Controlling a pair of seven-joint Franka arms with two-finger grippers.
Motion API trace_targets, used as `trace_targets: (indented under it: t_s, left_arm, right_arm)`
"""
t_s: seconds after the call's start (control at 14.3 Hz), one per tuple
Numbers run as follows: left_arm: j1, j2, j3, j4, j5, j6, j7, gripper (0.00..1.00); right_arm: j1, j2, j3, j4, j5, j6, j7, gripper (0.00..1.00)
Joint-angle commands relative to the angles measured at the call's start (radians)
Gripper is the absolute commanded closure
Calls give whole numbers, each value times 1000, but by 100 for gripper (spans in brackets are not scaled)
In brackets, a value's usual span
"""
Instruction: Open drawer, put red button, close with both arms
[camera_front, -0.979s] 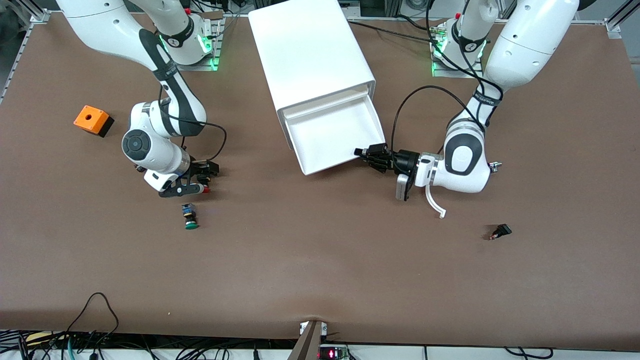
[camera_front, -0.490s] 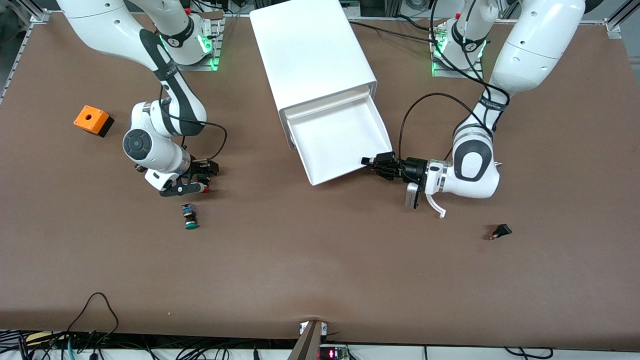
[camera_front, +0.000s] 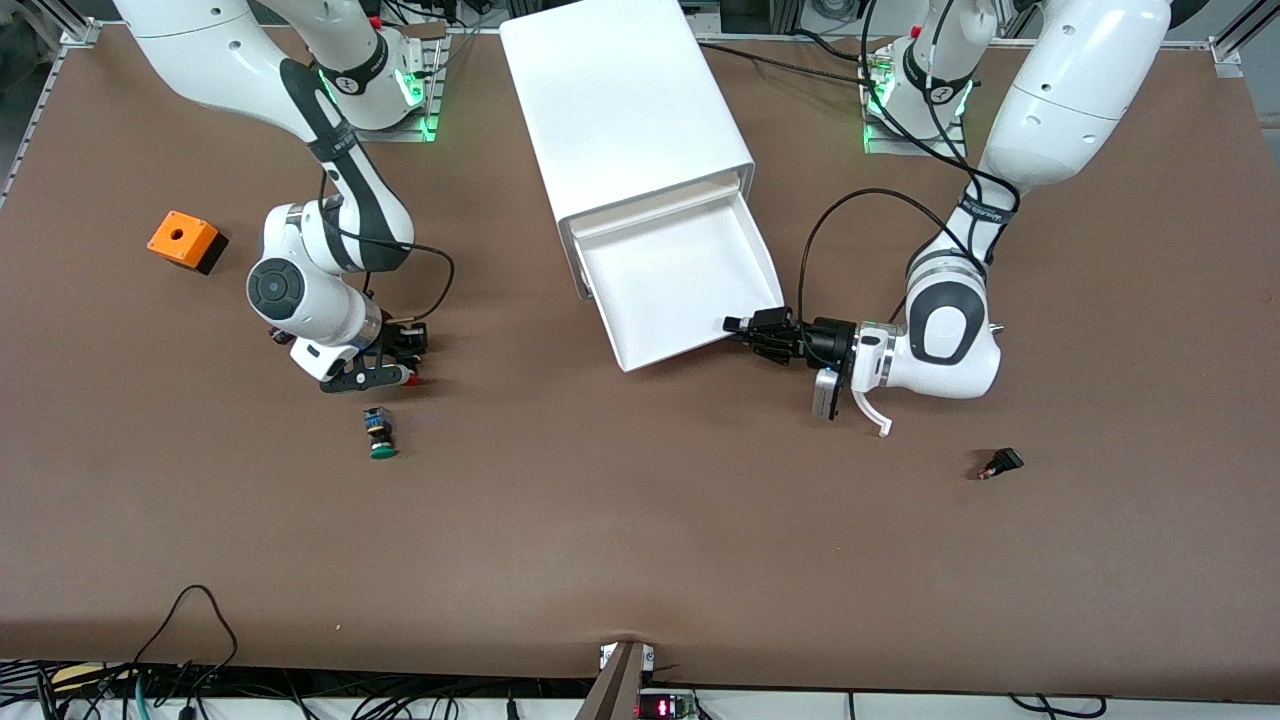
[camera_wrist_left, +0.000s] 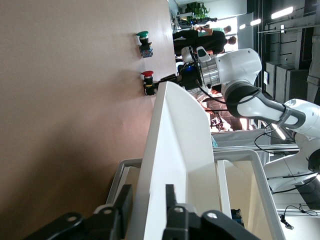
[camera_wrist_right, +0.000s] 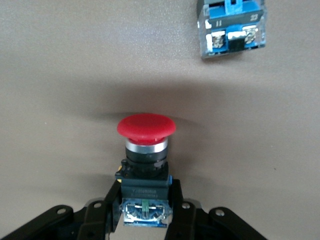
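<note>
Two grippers | my right gripper (camera_wrist_right: 145, 210) pinches the small red-capped push button (camera_wrist_right: 145, 165), cap pointing away | pulled-out white plastic tray drawer (camera_front: 680, 285) lies toward the left arm's end | left gripper (camera_wrist_left: 145, 210) straddles its front wall, loosely.

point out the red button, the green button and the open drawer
red button (camera_wrist_right: 146, 125): right wrist view, on its round red cap
green button (camera_front: 381, 451): front view, on its green cap
drawer (camera_front: 680, 283): front view, on its bare white floor
</note>
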Motion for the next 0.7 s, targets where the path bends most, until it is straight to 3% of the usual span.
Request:
trace_targets:
  t_s: [0.0, 0.21, 0.63]
  left_arm:
    - [4, 6, 2, 31, 0, -1, -26, 0]
    - [10, -25, 4, 37, 49, -5, -44, 0]
    - [21, -112, 7, 174, 478, -11, -303, 0]
  right_arm:
    - [0, -14, 5, -19, -2, 18, -16, 71]
    - [0, -21, 5, -10, -4, 15, -38, 74]
    - [-3, -103, 5, 74, -5, -12, -126, 75]
